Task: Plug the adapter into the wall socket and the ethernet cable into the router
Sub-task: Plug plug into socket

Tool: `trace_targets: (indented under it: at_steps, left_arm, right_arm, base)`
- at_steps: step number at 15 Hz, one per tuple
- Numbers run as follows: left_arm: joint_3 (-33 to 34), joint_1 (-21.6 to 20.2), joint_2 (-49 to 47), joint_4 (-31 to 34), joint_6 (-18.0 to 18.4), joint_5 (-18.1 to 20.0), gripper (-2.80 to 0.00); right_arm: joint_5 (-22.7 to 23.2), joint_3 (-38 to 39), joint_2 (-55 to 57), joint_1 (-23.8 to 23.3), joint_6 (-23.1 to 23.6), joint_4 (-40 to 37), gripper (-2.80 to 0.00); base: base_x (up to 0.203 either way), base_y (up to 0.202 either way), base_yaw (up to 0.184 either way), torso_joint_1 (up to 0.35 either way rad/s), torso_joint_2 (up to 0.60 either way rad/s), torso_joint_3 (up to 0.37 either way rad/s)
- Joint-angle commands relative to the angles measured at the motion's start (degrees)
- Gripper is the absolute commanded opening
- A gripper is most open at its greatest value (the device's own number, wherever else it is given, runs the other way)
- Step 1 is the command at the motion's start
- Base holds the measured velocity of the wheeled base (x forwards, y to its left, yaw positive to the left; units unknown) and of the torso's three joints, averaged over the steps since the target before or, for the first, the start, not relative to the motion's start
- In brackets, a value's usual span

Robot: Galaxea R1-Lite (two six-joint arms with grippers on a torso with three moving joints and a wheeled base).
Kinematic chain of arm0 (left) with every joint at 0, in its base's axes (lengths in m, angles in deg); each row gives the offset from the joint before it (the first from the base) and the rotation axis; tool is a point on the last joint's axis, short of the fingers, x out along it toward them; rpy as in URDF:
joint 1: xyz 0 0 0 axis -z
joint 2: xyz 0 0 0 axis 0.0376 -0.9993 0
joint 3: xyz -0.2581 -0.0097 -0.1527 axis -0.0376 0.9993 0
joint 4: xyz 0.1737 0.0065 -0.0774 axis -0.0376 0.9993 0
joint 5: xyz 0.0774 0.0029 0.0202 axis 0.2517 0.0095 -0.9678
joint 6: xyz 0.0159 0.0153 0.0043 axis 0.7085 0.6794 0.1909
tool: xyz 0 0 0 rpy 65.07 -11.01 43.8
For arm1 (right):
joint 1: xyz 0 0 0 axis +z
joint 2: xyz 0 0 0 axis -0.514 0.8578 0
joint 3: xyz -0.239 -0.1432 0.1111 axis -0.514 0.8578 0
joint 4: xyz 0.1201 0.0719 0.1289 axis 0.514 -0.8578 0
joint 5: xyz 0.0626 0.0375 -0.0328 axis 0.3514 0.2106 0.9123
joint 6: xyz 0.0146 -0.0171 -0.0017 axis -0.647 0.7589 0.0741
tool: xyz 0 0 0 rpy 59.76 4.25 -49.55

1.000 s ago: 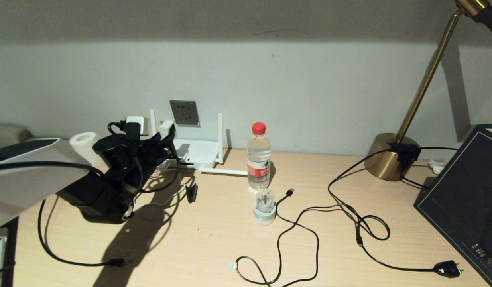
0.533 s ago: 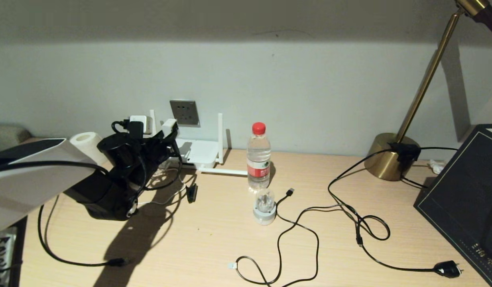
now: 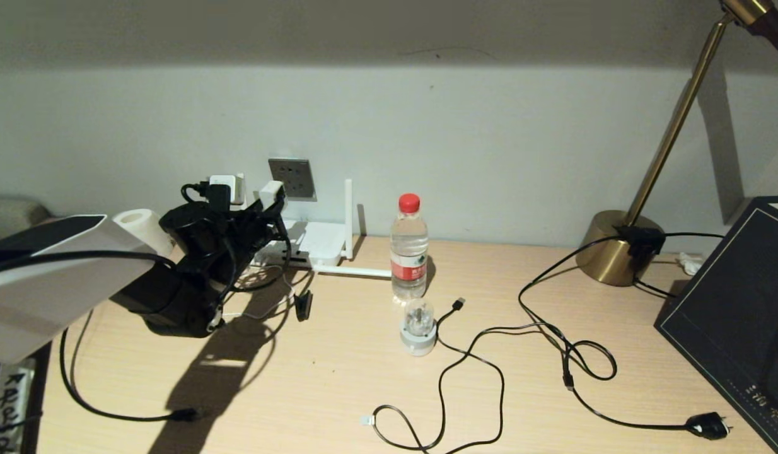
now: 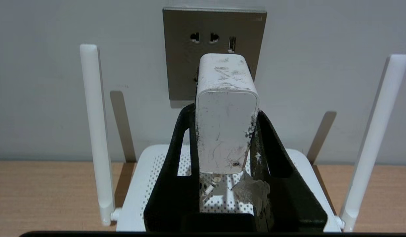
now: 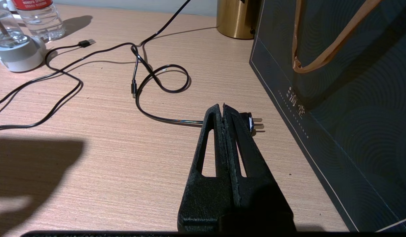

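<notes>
My left gripper (image 3: 270,200) is shut on the white adapter (image 3: 271,190), holding it up in front of the wall. The adapter (image 4: 226,125) sits between the black fingers (image 4: 180,138), its thin white cord hanging below. Its far end overlaps the lower part of the grey wall socket (image 4: 186,65); I cannot tell whether they touch. In the head view the wall socket (image 3: 292,178) is just right of the adapter. The white router (image 3: 316,243) lies beneath, its antennas (image 4: 92,131) upright. The black ethernet cable (image 3: 186,414) lies on the table at the left. My right gripper (image 5: 221,107) hangs shut and empty over the table.
A water bottle (image 3: 409,252) and a small glass-domed gadget (image 3: 418,328) stand right of the router. A thin black USB cable (image 3: 471,353) and a lamp cord with black plug (image 3: 707,425) sprawl across the table. A brass lamp base (image 3: 616,249) and a dark bag (image 3: 736,315) stand at the right.
My left gripper has risen and moved closer to the wall with the adapter, now level with the lower edge of the socket. The right arm has not moved.
</notes>
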Motion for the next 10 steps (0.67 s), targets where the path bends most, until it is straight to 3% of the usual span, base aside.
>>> trace_targets:
  at_steps: [1, 10]
  left_arm:
    - [-2.0, 0.0, -0.8, 0.5, 0.0, 0.0, -2.8]
    - [-6.3, 0.1, -2.5, 3.4, -0.3, -0.3, -2.8]
  right_arm:
    - [0.0, 0.0, 0.1, 0.0, 0.1, 0.0, -2.8]
    - [0.0, 0.0, 0.1, 0.0, 0.1, 0.0, -2.8]
  base:
    - [0.0, 0.0, 0.0, 0.0, 0.0, 0.0]
    - [0.0, 0.0, 0.0, 0.0, 0.0, 0.0]
